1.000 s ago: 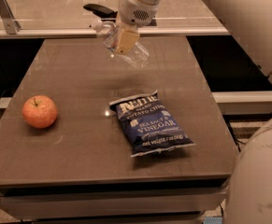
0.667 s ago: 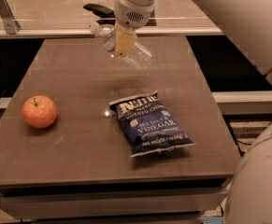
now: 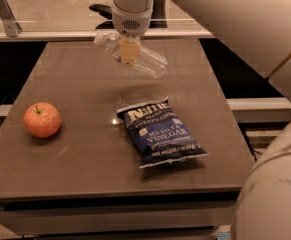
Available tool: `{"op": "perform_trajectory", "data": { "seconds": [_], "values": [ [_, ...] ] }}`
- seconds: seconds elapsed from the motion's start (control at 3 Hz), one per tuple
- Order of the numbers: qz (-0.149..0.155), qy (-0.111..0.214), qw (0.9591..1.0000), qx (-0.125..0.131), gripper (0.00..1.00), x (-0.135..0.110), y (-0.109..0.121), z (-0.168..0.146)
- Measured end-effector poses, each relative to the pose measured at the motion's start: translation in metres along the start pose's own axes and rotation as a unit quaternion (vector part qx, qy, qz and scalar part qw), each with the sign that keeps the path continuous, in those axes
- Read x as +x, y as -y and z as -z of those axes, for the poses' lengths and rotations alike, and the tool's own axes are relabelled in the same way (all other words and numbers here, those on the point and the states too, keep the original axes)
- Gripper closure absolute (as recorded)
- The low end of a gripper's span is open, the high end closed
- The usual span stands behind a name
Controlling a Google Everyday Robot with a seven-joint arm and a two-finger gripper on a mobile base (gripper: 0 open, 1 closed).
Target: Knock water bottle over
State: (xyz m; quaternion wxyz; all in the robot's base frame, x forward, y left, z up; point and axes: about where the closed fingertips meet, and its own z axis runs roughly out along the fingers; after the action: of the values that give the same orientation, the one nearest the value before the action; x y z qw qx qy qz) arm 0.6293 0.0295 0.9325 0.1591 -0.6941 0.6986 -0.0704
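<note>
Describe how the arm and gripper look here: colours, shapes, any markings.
The arm is a bulky, smooth off-white shell with rounded segments and thin seams; no cables show, but dark scuff marks do. Its round wrist has a vent grille. The gripper, over the far end of the table at the water bottle, ends in a tan, flat finger.

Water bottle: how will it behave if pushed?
The water bottle, tilted at the gripper near the far edge of the table, is probably light: thin clear plastic. Its round body would likely roll on the smooth top. It may dent if squeezed.
</note>
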Motion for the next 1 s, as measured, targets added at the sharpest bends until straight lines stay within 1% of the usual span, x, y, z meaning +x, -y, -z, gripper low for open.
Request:
{"op": "perform_trajectory", "data": {
  "seconds": [0.33,1.0],
  "values": [
    [-0.021,-0.032,0.9992,0.007,1.0,0.0,-0.003,-0.01],
    [-0.052,-0.072,0.996,0.005,1.0,0.003,-0.013,-0.033]
  ]
}}
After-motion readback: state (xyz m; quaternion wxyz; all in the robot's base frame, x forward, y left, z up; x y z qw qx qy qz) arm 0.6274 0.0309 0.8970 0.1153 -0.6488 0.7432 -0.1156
